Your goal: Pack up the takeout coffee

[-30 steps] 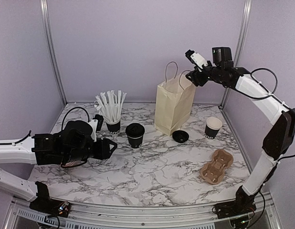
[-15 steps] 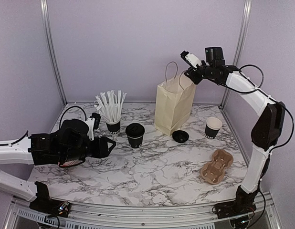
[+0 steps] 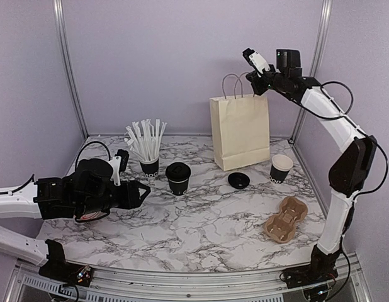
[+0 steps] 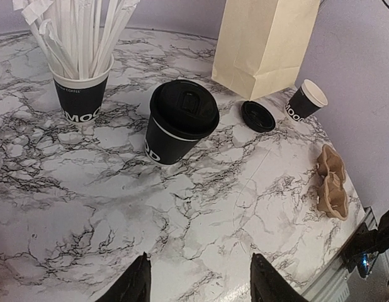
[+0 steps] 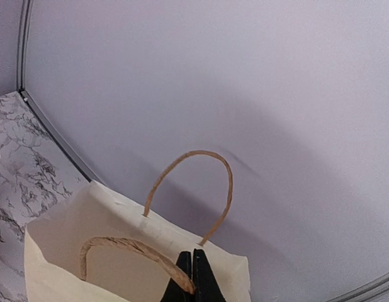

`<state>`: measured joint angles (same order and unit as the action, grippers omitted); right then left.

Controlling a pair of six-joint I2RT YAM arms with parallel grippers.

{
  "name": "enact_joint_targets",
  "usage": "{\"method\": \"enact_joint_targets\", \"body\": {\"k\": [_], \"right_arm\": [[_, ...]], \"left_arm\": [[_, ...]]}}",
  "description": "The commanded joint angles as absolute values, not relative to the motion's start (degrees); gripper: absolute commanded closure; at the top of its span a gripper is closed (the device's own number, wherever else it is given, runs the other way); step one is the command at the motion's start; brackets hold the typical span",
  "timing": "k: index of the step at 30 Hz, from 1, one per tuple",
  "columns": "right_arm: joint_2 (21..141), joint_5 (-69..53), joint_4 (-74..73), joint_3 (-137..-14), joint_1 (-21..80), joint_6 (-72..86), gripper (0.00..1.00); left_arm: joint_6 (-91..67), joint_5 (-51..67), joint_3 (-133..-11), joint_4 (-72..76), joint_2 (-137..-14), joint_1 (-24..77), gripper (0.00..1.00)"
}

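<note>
The takeout coffee (image 3: 178, 178) (image 4: 180, 119), a black cup with a black lid, stands upright on the marble table (image 3: 201, 233). My left gripper (image 3: 142, 192) (image 4: 199, 261) hovers low to the cup's left, open and empty, pointing at it. The cream paper bag (image 3: 240, 132) (image 5: 119, 251) stands upright at the back. High above the bag's right top corner, my right gripper (image 3: 256, 88) (image 5: 193, 253) is shut on the near handle (image 5: 131, 248). The mouth of the bag is open below it.
A like cup full of white wrapped straws (image 3: 149, 165) (image 4: 81, 94) stands left of the coffee. A loose black lid (image 3: 238, 180), an open lidless cup (image 3: 281, 168) and a brown pulp cup carrier (image 3: 285, 218) lie to the right. Frame posts bound the back corners.
My right gripper has shut on the bag's handle and drawn it up. The bag went from standing at an angle to facing the front with its broad side. The left arm shifted slightly left.
</note>
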<state>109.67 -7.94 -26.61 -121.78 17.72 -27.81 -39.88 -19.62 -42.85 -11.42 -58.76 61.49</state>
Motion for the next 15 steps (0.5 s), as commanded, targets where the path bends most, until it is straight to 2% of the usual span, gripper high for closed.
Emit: {"method": "enact_joint_targets", "body": {"k": [1,6,12,15], "right_arm": [[108.65,-12.74,-23.62,-129.57,17.3,-22.24,1.0],[102.4,-17.5,-22.96,-126.41,18.69,-21.88,1.0],[89.92,-23.28,-20.58,-112.58,22.64,-23.3,1.0],[87.08,-26.86,-23.31,-110.57,24.79,-23.57,1.0]], "left_arm": [[-40.31,-20.82,-41.9,-12.37,-56.55,61.26,0.45],[-40.0,-21.93,-41.61,-12.31,-54.77,61.26,0.45],[-37.48,-24.7,-42.89,-13.43,-53.43,61.21,0.45],[-36.29,-25.7,-43.64,-14.0,-53.59,61.18,0.44]]}}
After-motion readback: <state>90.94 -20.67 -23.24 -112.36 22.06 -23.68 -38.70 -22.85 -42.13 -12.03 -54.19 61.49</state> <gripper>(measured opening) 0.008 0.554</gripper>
